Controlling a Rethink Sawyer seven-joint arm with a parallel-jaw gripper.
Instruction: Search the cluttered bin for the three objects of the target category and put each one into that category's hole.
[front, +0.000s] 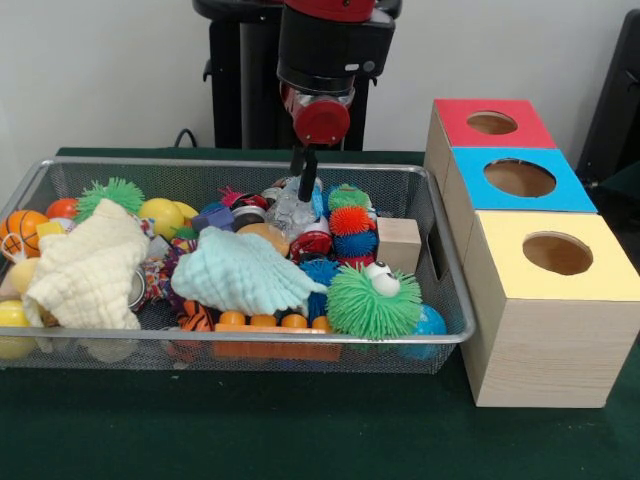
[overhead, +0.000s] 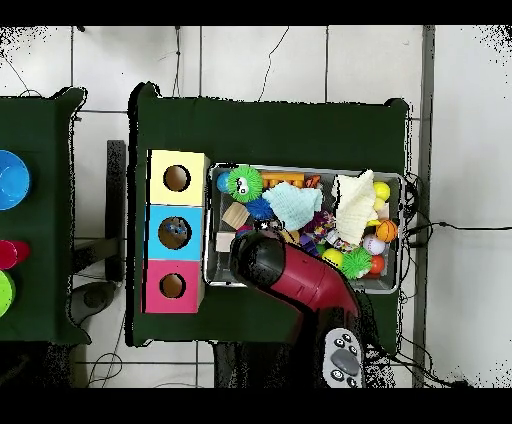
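Note:
The bin (front: 250, 338) of silver wire mesh lies on the green table, full of toys; it also shows in the overhead view (overhead: 400, 230). My gripper (front: 304, 180) hangs over the bin's far middle. Its black fingers are open, with their tips just above a clear plastic toy (front: 288, 208). I cannot tell if it holds anything. The blue-topped box's hole (front: 519, 177) is to the right of the bin, between the red-topped box (front: 491, 122) and the yellow-topped box (front: 557, 253). In the overhead view the red arm (overhead: 300, 275) hides the gripper, and the blue box's hole (overhead: 176, 232) shows to the left.
In the bin lie a green spiky ball with eyes (front: 373, 300), a mint cloth (front: 245, 272), a cream cloth (front: 90, 265), a wooden cube (front: 398, 243), a small basketball (front: 22, 230) and several balls. A side table with a blue bowl (overhead: 10, 178) stands at the overhead view's left.

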